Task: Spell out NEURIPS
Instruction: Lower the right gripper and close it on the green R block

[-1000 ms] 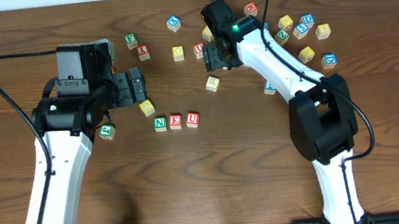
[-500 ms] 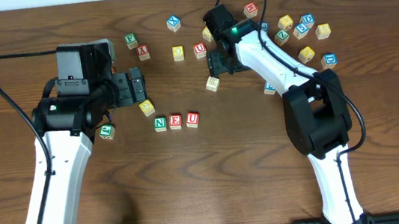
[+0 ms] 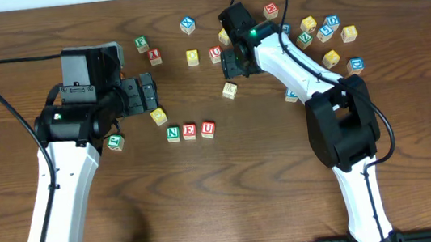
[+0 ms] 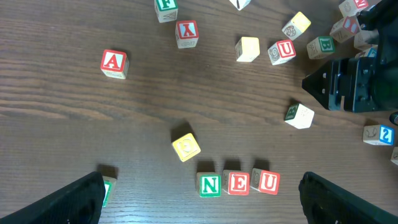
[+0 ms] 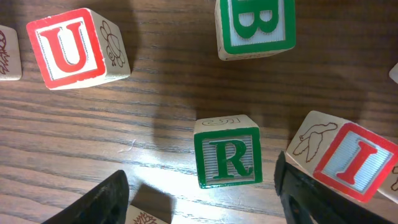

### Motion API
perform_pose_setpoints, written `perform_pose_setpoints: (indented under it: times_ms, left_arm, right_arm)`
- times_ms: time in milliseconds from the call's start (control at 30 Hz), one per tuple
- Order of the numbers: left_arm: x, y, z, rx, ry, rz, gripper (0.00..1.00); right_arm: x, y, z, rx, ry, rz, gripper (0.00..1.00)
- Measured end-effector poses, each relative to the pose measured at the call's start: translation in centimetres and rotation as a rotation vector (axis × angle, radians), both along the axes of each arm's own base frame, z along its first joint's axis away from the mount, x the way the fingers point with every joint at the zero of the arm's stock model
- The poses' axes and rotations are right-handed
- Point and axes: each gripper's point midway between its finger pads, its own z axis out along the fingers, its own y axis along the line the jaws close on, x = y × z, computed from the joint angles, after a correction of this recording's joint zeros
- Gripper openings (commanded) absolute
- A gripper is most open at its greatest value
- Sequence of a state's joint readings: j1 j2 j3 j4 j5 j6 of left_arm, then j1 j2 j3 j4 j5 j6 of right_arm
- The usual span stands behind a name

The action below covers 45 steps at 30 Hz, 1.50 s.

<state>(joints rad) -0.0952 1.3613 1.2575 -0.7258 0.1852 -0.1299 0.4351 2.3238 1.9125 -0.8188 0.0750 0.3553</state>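
The R block (image 5: 227,158) is a cube, so it has no long axis; in the right wrist view its green R reads upright, top toward the upper edge, with its sides nearly square to the frame. It lies flat on the desk (image 3: 231,184) between the two dark fingers (image 5: 106,202) of the right hand (image 3: 233,60), which is spread wide with a gap showing on both sides of the block, so it grips nothing. A red-bordered I block (image 5: 354,162) lies tilted just beside the far finger, a loose red U block (image 5: 74,46) is up to the left and a green B block (image 5: 255,25) is above. From overhead the R is hidden under that hand, near the upper middle of the desk; only the wrist camera shows it. The N E U row (image 3: 190,130) runs left to right lower down, well apart from the R, its three blocks side by side with small gaps between them, and the left wrist view shows those letters plainly. The left hand (image 3: 146,94) hovers above the row's left end with fingers wide apart, holding nothing. Compared with a second ago, the right arm's elbow has swung in toward the left and the hand has shifted slightly; in the last half second it has barely moved, and no block has changed place
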Motion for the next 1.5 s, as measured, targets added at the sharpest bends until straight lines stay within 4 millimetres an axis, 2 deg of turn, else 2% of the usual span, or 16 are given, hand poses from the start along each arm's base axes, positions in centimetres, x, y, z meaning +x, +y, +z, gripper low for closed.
perform_pose_setpoints:
  times_ms: [1500]
  left_arm:
    - [0.0,-0.01,0.0,0.0,0.0,0.0,0.98]
  right_arm:
    - [0.36,-0.5,-0.87,-0.033,-0.008,-0.012,0.64]
